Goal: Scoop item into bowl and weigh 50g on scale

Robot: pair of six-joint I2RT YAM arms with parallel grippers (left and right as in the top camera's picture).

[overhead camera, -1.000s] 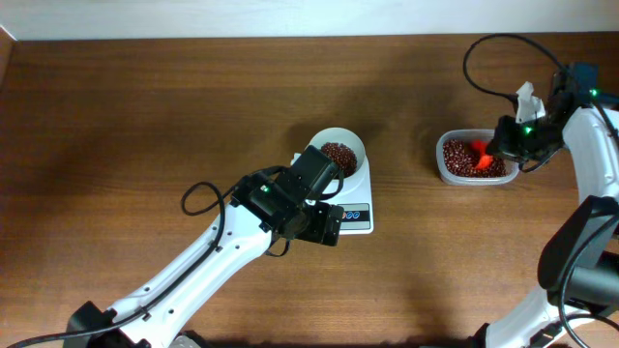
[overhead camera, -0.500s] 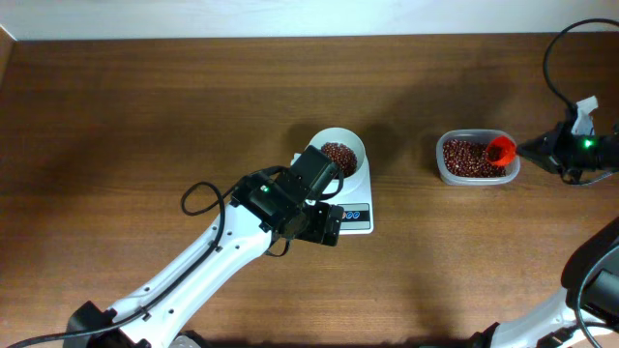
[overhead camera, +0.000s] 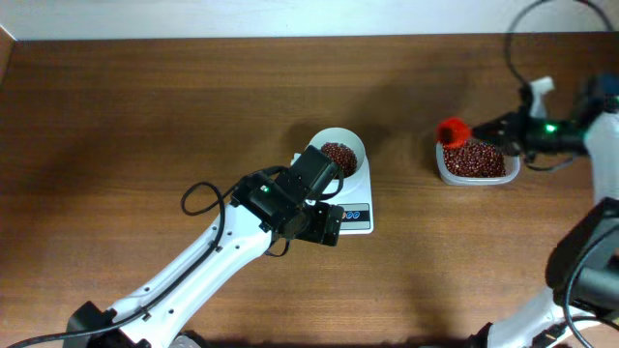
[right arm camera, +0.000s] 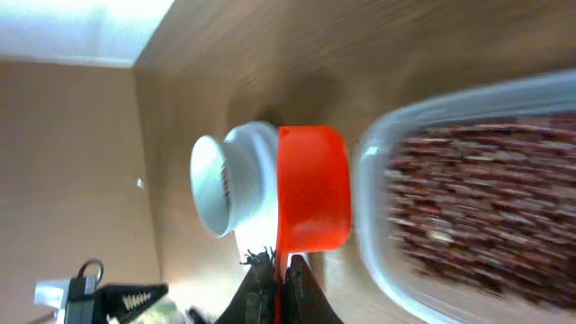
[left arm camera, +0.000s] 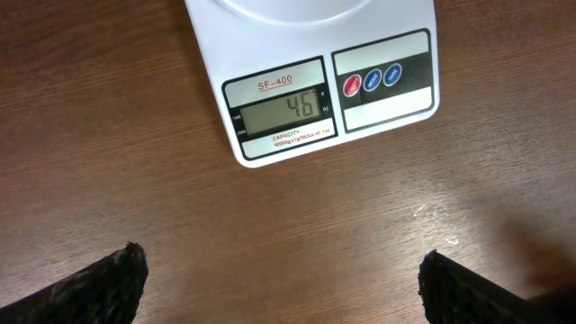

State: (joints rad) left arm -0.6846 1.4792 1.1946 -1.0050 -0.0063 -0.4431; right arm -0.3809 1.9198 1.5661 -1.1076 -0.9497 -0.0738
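Overhead — right jaws hold red scoop (overhead camera: 452,130) over tub (overhead camera: 442,171) edge, perhaps empty.

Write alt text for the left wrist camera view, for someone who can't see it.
A flat white rectangular digital scale sits on a brown wooden table, its grey display reading 46. The left end effector hangs open, dark fingertips at the bottom corners.

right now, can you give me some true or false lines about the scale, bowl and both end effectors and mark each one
1. The scale display reads 46. True.
2. The bowl is empty. False: it holds beans.
3. The left end effector grips the bowl. False: it is open and holds nothing, over the table in front of the scale.
4. The right end effector holds a red scoop. True.
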